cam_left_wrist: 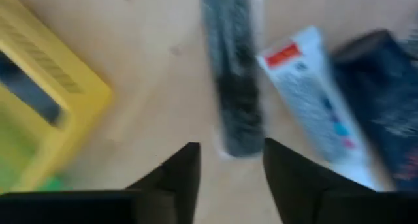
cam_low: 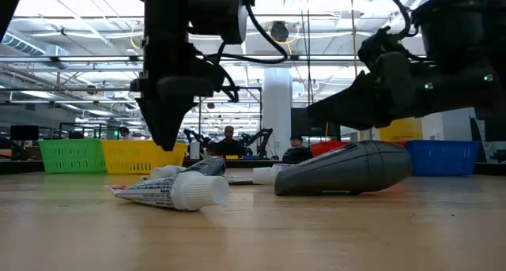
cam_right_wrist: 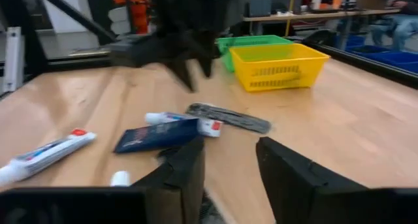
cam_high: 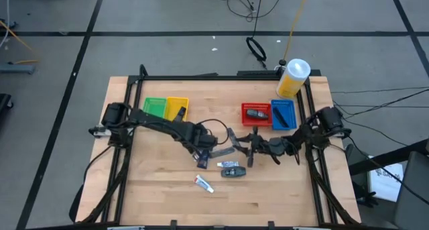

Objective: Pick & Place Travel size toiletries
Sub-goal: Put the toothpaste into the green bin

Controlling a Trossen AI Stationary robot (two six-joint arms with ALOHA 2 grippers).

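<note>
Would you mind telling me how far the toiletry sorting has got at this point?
Partly done: toiletries already lie in the yellow basket, red basket and blue basket. In hand: the open left gripper is lined up on a dark tube; the right gripper holds nothing. Left on the table: two white tubes, a dark sachet and other dark items.

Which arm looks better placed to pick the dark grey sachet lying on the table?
Probably the left. The left gripper is open with the dark grey sachet lined up just ahead of its fingers. The right gripper, also open, sits farther from it.
</note>
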